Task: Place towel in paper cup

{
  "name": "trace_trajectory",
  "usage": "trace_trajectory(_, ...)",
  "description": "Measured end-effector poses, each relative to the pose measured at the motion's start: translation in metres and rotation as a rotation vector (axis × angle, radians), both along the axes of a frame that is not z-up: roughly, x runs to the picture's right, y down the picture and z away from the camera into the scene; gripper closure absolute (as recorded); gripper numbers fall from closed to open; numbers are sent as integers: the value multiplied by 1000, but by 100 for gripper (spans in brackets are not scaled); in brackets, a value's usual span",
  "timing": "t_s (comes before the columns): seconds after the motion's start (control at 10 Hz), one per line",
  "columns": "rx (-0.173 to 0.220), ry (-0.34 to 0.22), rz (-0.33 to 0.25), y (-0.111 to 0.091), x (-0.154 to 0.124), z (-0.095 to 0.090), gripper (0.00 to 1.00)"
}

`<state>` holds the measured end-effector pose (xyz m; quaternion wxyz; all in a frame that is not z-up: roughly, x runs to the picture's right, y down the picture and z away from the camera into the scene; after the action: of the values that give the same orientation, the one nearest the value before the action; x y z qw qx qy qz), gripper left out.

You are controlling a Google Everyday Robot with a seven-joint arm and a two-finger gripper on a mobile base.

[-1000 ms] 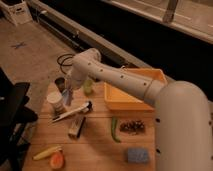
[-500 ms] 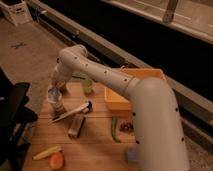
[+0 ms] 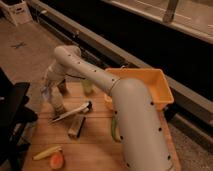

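Wooden worktop [image 3: 95,145] carries the clutter: a yellow bin [image 3: 145,85] at the far right, a green cup [image 3: 88,86], a dark block [image 3: 76,126], a long utensil [image 3: 70,113] and fruit-like pieces [image 3: 49,154] near the front edge. The white arm reaches to the far left, where the pincer [image 3: 50,93] hangs just above the paper cup [image 3: 56,104]. Something pale, likely the towel [image 3: 46,91], sits at the pincer, though whether the grip is closed on it cannot be told. To do this step well, the arm should centre the towel over the cup's mouth, lower it inside, then release without tipping the light cup.
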<state>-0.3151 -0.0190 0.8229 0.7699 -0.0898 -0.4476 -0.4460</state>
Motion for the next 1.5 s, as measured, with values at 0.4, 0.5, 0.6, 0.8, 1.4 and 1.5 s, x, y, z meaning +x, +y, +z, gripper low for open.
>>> trace_trajectory(0.4,-61,3,5,17,11,13,86)
trace_trajectory(0.5,-70,4,10,19,14,15,86)
trace_trajectory(0.6,-82,9,16,20,19,17,86)
trace_trajectory(0.8,-102,14,14,26,22,21,85)
trace_trajectory(1.4,-102,1,12,22,27,10,28)
trace_trajectory(1.5,-97,-2,12,20,27,7,22)
